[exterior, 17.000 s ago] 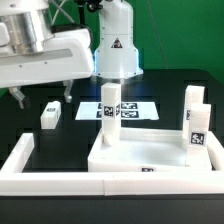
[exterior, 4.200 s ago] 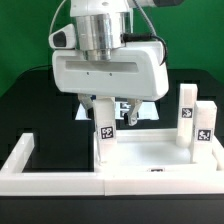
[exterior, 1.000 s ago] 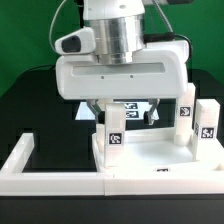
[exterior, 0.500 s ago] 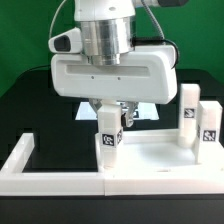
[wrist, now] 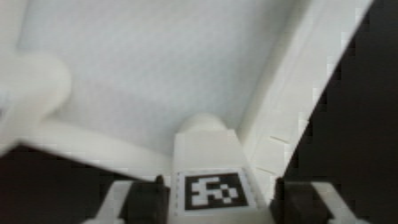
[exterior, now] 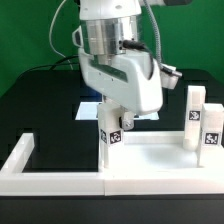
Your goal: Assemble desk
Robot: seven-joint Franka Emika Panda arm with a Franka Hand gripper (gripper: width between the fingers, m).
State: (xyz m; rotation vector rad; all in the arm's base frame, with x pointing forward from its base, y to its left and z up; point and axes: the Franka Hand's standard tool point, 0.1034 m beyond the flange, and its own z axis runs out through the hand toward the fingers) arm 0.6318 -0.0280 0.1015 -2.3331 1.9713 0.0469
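The arm's white wrist housing [exterior: 120, 75] fills the middle of the exterior view, twisted at an angle above the black table [exterior: 40, 110]. Below it lies the desk panel [exterior: 160, 160], a wide white rimmed plastic tray sitting on the near side of the table, just behind the long low white border wall [exterior: 60, 180] that runs along the near edge and up the exterior view's left. Behind the arm, part of the marker board [exterior: 88, 108] shows flat on the table. Two legs [exterior: 198, 120] stand upright at the panel's far and near corners on the exterior view's right, tags facing out. A third leg [exterior: 110, 130], a small white block with a black-and-white tag, stands upright at the panel's left corner. The gripper [wrist: 217, 190] straddles this leg, fingers [wrist: 143, 195] flanking its tagged face; they press the leg.
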